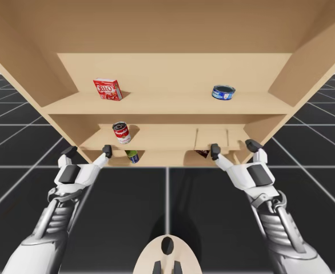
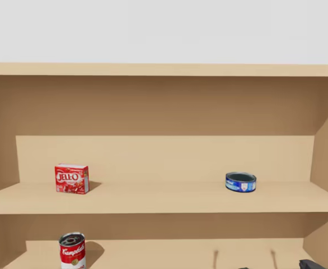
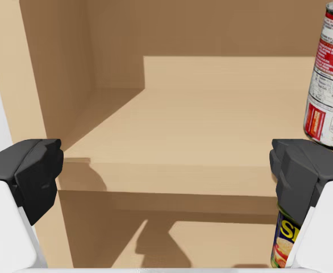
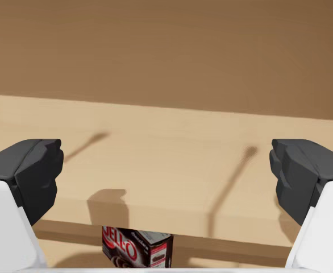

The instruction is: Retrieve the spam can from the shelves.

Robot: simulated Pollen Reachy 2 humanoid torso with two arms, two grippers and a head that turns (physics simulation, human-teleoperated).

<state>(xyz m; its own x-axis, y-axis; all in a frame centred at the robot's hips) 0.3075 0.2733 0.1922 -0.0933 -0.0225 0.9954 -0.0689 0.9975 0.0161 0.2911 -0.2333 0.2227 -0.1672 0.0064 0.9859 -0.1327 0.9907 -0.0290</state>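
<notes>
A small red cardboard box [image 2: 71, 179] stood upright at the left of the upper board of the light wooden shelves [image 2: 164, 204]. A flat round blue tin [image 2: 240, 182] sat well apart from it, at the right of the same board. One level down, at the left, a red-and-white cylindrical can [image 2: 72, 251] stood upright. On the lowest level, at the right, a dark brown box [image 4: 137, 247] stood partly hidden under the board above. A black floor with a pale grid [image 1: 19, 131] spread around.

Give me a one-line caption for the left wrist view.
Left gripper open at shelf edge; red can ahead on it, blue-yellow can underneath.
</notes>
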